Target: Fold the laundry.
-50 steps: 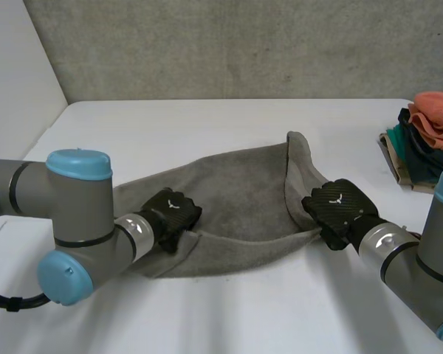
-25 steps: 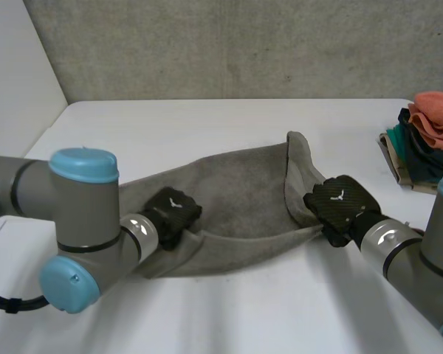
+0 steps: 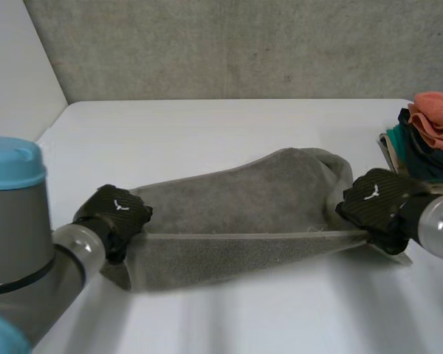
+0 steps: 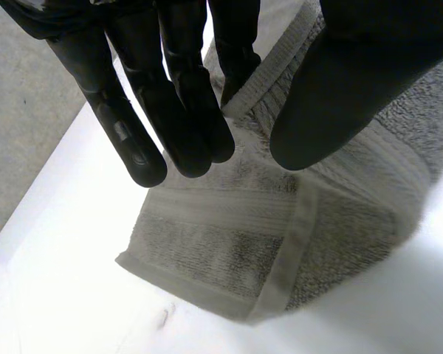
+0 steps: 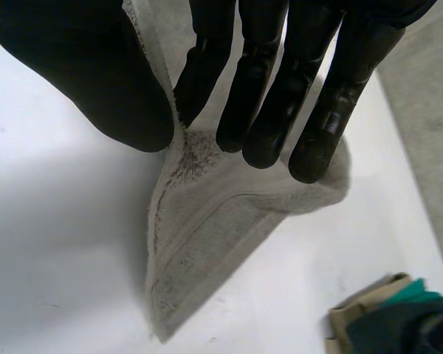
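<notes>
— Two hands on one towel: where is each?
— My left hand has the grey towel by its left end and my right hand by its right end. The cloth is stretched between them over the white table.
— Pinching?
— Yes. In each wrist view the hem runs up between straight fingers and thumb, pressed together on it; the contact itself is hidden behind them. From the head view my hands' backs cover the fingers.
— Anything else?
— A pile of clothes beyond my right hand, cut off at the frame's edge.
</notes>
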Controlling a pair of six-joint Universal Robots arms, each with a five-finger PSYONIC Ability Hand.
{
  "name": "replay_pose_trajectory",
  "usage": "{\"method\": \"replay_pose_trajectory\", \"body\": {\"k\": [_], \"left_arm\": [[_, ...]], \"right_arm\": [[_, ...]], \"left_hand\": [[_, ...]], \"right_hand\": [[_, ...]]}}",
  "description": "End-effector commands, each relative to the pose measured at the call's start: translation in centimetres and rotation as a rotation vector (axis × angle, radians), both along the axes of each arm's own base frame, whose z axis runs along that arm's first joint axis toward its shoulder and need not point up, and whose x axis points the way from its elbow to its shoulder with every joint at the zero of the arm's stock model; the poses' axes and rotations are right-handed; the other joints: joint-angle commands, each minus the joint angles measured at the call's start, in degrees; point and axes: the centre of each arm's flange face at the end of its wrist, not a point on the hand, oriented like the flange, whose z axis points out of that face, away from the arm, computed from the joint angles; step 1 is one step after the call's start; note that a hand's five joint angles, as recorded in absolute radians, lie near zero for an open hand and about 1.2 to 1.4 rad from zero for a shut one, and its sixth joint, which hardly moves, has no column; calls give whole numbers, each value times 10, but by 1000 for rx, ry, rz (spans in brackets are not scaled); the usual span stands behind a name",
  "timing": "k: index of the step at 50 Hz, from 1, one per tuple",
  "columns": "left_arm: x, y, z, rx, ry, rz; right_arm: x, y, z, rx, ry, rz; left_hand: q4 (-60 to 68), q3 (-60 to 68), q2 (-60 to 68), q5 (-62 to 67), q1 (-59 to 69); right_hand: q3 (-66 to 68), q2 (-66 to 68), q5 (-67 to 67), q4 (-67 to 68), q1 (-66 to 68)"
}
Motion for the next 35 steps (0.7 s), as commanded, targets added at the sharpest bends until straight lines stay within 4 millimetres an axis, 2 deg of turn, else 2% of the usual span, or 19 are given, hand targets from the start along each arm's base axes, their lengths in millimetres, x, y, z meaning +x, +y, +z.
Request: {"method": "replay_pose_trajectory", "body": {"k": [1, 2, 5, 6, 9, 10, 12, 13, 14, 17, 18, 21, 22, 24, 25, 28, 29, 30, 35], "left_arm": [[-33, -66, -11, -182, 88, 16], [-41, -84, -2, -253, 123, 26], [-51, -112, 21, -383, 177, 51], [-56, -129, 42, -487, 215, 67], [-59, -151, 84, -673, 285, 95], [-59, -160, 112, -795, 333, 109], [-58, -165, 138, -908, 388, 119], [-58, -167, 149, -958, 414, 125], [-58, -167, 167, -1043, 462, 132], [-59, -159, 186, -1125, 519, 131], [-56, -152, 196, -1157, 544, 131], [-50, -142, 195, -1135, 536, 132], [-47, -134, 186, -1099, 526, 127], [-44, -127, 174, -1053, 515, 122], [-43, -124, 165, -1025, 509, 120], [-36, -108, 127, -903, 477, 111], [-34, -103, 117, -873, 467, 107], [-30, -95, 98, -820, 448, 103], [-17, -79, 46, -676, 386, 117]], "right_arm": [[16, -60, -32, -43, -33, -40], [19, -75, -28, -91, -67, -71], [23, -103, -13, -206, -137, -126], [27, -119, 0, -298, -183, -148], [34, -141, 29, -467, -270, -168], [37, -152, 52, -593, -329, -169], [39, -160, 76, -722, -392, -164], [40, -162, 101, -843, -450, -156], [40, -162, 113, -903, -477, -152], [39, -153, 149, -1056, -562, -131], [39, -150, 152, -1064, -575, -123], [42, -140, 145, -1011, -581, -112], [42, -137, 139, -980, -577, -106], [43, -132, 123, -903, -554, -99], [43, -123, 105, -810, -525, -84], [41, -102, 83, -669, -482, -67], [37, -88, 67, -570, -450, -65], [35, -82, 59, -521, -435, -65], [28, -45, 1, -228, -346, -59]], "left_hand": [[113, 117, 115, 139, 139], [113, 117, 115, 139, 139], [113, 117, 115, 139, 139], [113, 117, 115, 139, 139], [113, 117, 115, 139, 139], [113, 117, 115, 139, 139], [113, 117, 115, 139, 139], [113, 117, 115, 139, 139], [113, 117, 115, 139, 139], [113, 117, 115, 139, 139], [113, 117, 115, 139, 139], [113, 117, 115, 139, 139], [113, 117, 115, 139, 139], [113, 117, 115, 139, 139], [113, 117, 115, 139, 139], [113, 117, 115, 139, 139], [113, 117, 115, 139, 139], [113, 117, 115, 139, 139], [113, 117, 115, 139, 139]], "right_hand": [[121, 127, 131, 118, 231], [121, 127, 131, 118, 231], [121, 127, 131, 118, 231], [121, 127, 131, 118, 231], [121, 127, 131, 118, 231], [121, 127, 131, 118, 231], [121, 127, 131, 118, 231], [121, 127, 131, 118, 231], [121, 127, 131, 118, 231], [121, 127, 131, 118, 231], [121, 127, 131, 118, 231], [121, 127, 131, 118, 231], [121, 127, 131, 118, 231], [121, 127, 131, 118, 231], [121, 127, 131, 118, 231], [121, 127, 131, 118, 231], [121, 127, 131, 118, 231], [121, 127, 131, 118, 231], [121, 127, 131, 118, 231]]}}
